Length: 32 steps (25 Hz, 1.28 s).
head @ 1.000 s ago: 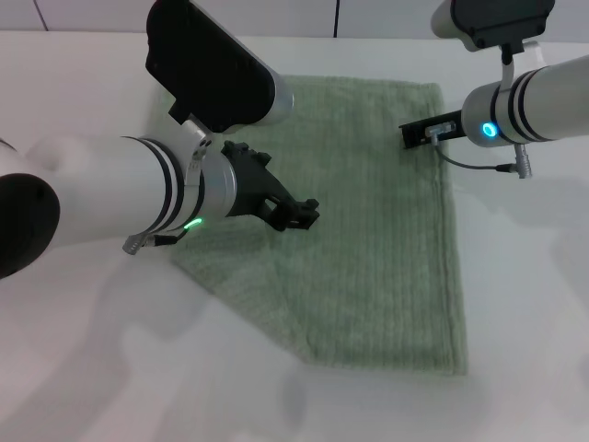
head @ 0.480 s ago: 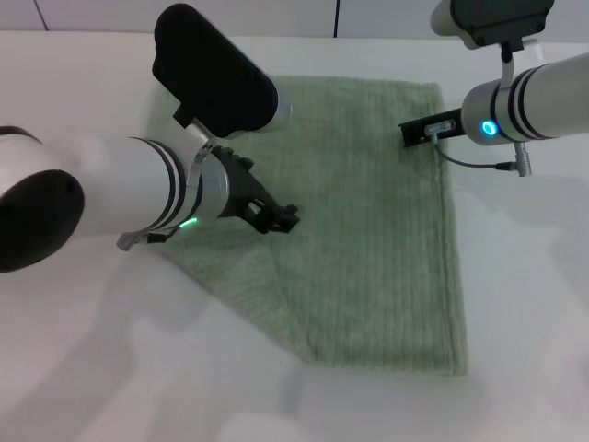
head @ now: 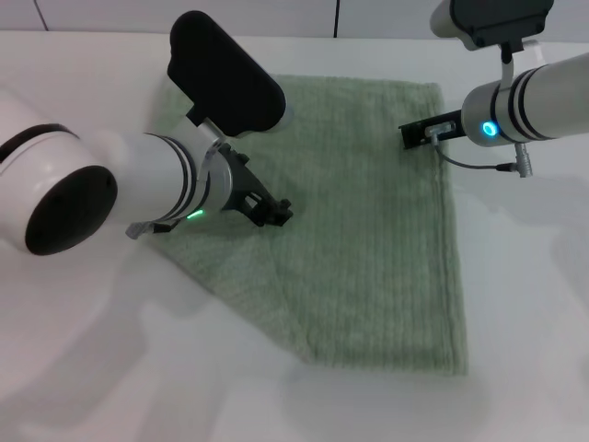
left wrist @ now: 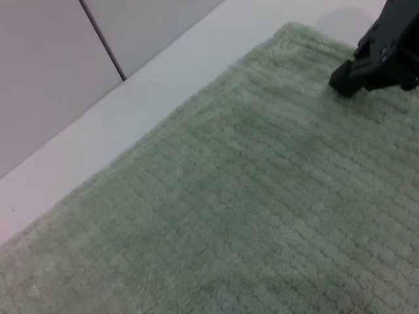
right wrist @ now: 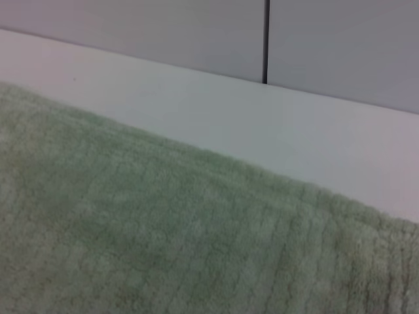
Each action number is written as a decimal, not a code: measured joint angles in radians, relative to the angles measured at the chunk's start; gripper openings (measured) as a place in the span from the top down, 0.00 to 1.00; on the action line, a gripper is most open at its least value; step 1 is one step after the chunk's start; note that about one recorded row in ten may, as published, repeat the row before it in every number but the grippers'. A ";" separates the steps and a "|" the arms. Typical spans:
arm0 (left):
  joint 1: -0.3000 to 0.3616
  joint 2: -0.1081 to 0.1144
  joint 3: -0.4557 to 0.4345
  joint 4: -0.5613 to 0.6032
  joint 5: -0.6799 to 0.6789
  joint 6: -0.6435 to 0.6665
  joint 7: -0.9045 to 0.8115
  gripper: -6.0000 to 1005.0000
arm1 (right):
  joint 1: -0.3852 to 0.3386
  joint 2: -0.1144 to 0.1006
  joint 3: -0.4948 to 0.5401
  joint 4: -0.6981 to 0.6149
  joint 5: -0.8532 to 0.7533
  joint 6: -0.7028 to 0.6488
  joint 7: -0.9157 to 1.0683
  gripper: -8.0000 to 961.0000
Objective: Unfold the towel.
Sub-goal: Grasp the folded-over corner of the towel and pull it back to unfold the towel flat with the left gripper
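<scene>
The pale green towel (head: 368, 249) lies spread flat on the white table (head: 525, 304), with a diagonal near-left edge. My left gripper (head: 273, 213) hovers over the towel's left half, and its arm covers the towel's left edge. My right gripper (head: 426, 132) sits on the towel close to its far right corner. It also shows in the left wrist view (left wrist: 376, 59), resting on the ribbed cloth (left wrist: 229, 196). The right wrist view shows only the towel's hemmed edge (right wrist: 131, 222), bare table and the pale wall panels.
White table surface surrounds the towel on all sides. A wall of pale panels (right wrist: 196, 33) runs behind the table's far edge. A grey cable (head: 479, 167) hangs under the right wrist.
My left gripper has drawn back to the left over the towel, from near the middle toward the left half. The right arm and the towel have not visibly moved.
</scene>
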 joint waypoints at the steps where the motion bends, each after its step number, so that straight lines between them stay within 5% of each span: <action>1: 0.000 0.000 0.000 0.000 0.000 0.000 0.000 0.21 | 0.000 0.000 0.001 0.000 0.000 0.001 0.001 0.99; 32: -0.082 0.000 -0.001 0.083 0.001 -0.063 -0.033 0.22 | 0.005 -0.003 0.006 0.013 -0.006 0.008 0.008 0.99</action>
